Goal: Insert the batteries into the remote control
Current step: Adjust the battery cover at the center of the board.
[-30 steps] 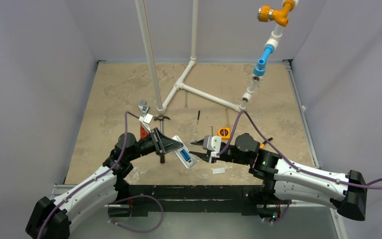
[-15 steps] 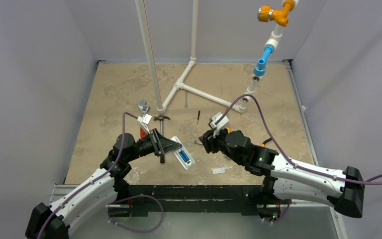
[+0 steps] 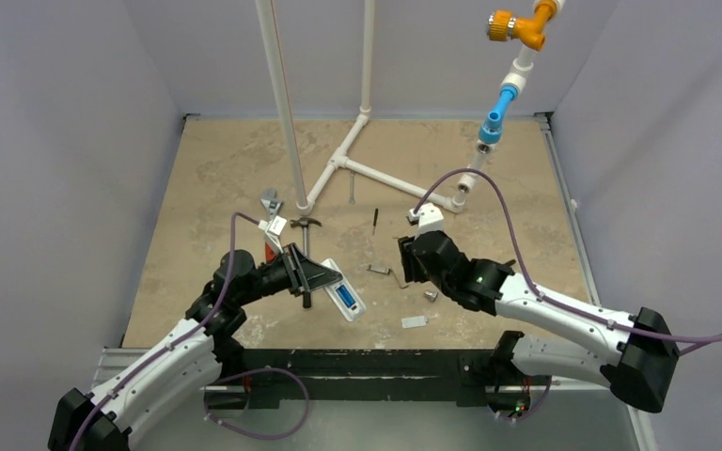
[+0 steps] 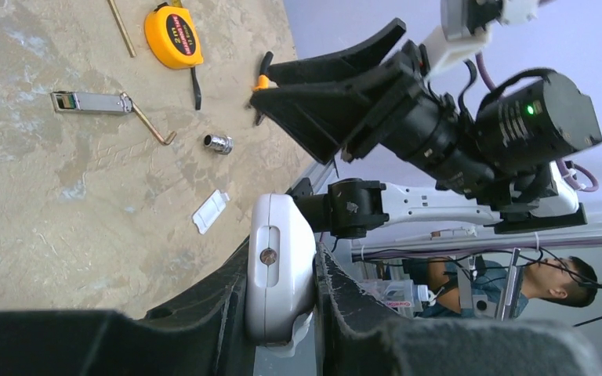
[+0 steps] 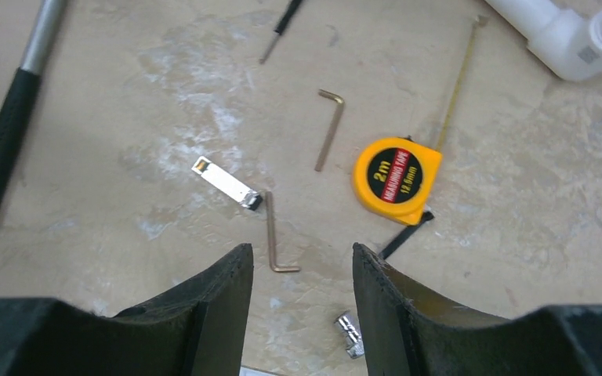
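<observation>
**Q:** What is shown in the overhead view?

**A:** The remote control (image 3: 346, 297) is held by the left gripper (image 3: 318, 278) near the front edge of the table (image 3: 207, 188), with its open back turned upward. Blue of the batteries (image 3: 346, 299) is seen in the recess, but their number cannot be told. The right gripper (image 3: 402, 261) is poised over the table, apart from the remote control. A small cover piece (image 3: 414, 322) lies flat near the front edge.

**Q:** What is added by the left wrist view?

**A:** The rounded end of the remote control (image 4: 278, 270) is seen clamped tightly between the two fingers (image 4: 219, 305) of the left gripper (image 4: 280, 258). The jaws are closed onto its sides.

**Q:** And by the right wrist view?

**A:** The right gripper (image 5: 302, 262) is shown with its jaws moderately parted and nothing held between them. Below it, on the table, lie a hex key (image 5: 274, 235), a silver module (image 5: 226, 184), a tape measure (image 5: 396, 180) and a metal socket (image 5: 349, 333).
</observation>
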Controlling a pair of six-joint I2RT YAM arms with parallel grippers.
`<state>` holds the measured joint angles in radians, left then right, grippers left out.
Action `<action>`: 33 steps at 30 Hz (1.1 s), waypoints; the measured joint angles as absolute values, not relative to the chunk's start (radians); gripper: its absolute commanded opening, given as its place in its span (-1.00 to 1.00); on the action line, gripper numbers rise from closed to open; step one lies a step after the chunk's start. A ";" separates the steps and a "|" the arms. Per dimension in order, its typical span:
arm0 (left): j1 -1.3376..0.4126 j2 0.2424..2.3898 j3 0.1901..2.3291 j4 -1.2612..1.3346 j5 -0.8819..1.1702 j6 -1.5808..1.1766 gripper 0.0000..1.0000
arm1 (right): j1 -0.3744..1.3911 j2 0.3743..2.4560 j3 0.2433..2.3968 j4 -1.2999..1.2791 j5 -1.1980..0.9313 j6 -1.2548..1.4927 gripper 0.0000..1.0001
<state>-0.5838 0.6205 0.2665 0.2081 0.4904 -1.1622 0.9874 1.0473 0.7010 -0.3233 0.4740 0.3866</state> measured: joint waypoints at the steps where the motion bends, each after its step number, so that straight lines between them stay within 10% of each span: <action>1: -0.584 0.619 0.269 0.203 0.490 -1.161 -1.00 | 0.953 1.047 0.701 -0.339 0.457 0.407 -0.05; 33: -0.584 0.652 0.318 0.133 0.491 -1.115 -1.00 | 0.822 0.934 0.496 -0.578 0.084 0.701 -0.35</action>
